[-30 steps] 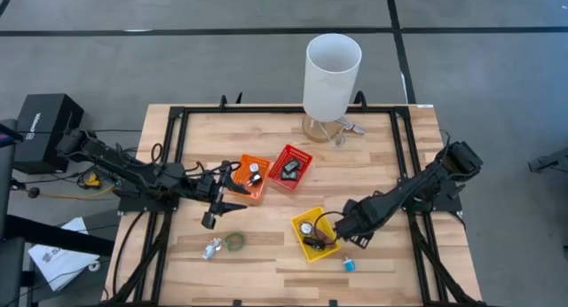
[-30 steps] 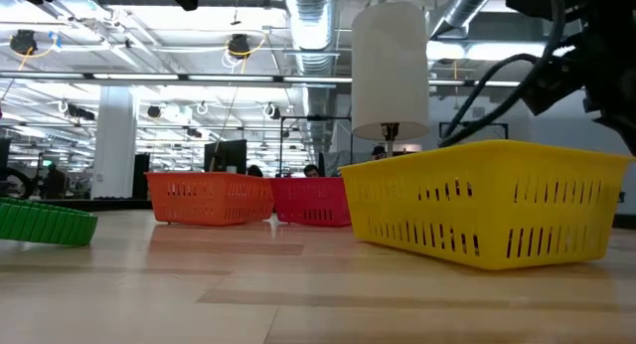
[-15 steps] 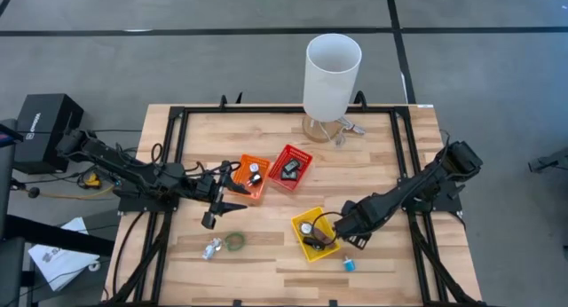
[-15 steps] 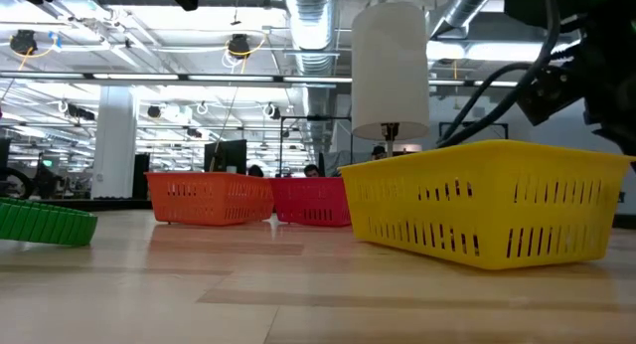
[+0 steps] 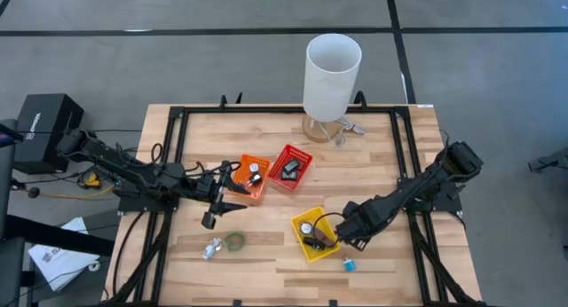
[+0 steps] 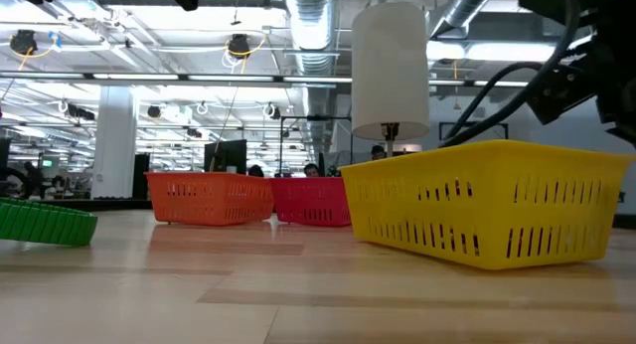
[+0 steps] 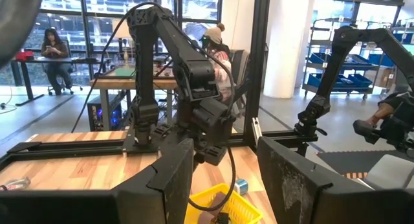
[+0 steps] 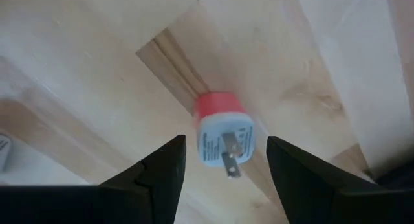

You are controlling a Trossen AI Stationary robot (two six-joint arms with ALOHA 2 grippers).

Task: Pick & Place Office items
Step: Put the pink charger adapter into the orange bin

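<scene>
A small red and light-blue plug-like block lies on the wood by the near edge, beside the yellow basket; the high view shows the block too. My right gripper hangs open over it, one finger on either side, touching nothing. In the high view my right gripper is just far of the block. My left gripper waits open near the orange basket. A green ring and a silvery clip lie flat on the table.
The red basket sits next to the orange one; both hold small items. The tall white cylinder stands at the far edge. Black frame rails run along the table's sides. Bare wood lies between the green ring and the yellow basket.
My right gripper has edged a little toward the table's near edge, closer to the red and blue block, staying open. Nothing else has moved.
</scene>
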